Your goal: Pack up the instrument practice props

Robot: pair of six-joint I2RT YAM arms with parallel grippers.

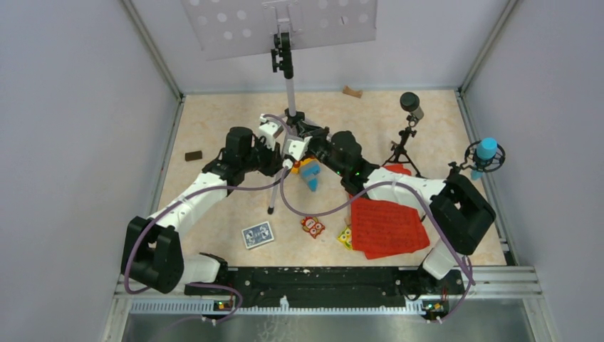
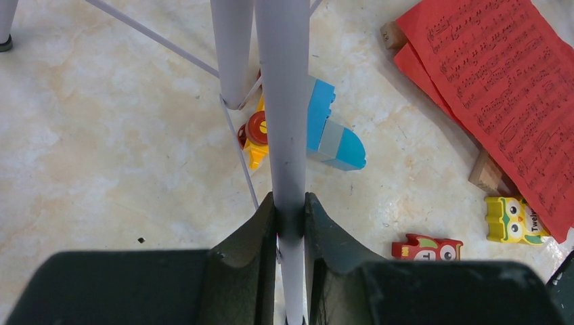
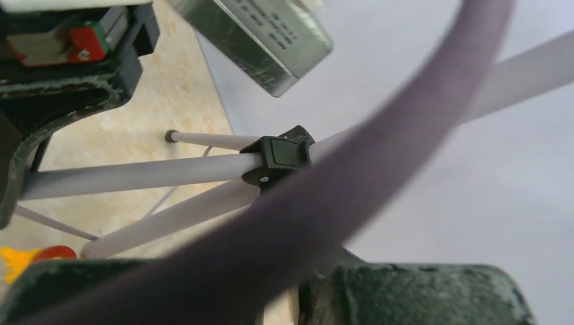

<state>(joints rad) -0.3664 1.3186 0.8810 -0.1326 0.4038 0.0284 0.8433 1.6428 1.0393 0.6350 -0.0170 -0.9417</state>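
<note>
The music stand's grey hole-punched desk is at the back, on a silver pole. My left gripper is shut on one silver tube of the stand, above the floor; it is at the stand's base in the top view. My right gripper is close beside the tripod hub; a purple cable hides its jaws, and a black clamp on the tubes lies ahead. Red music sheets lie front right. A dark microphone stands on a black tripod. A blue microphone stands far right.
Toy blocks lie under the stand, owl blocks and a blue card deck in front. A brown block lies left, a wooden block at the back wall. Grey walls close three sides.
</note>
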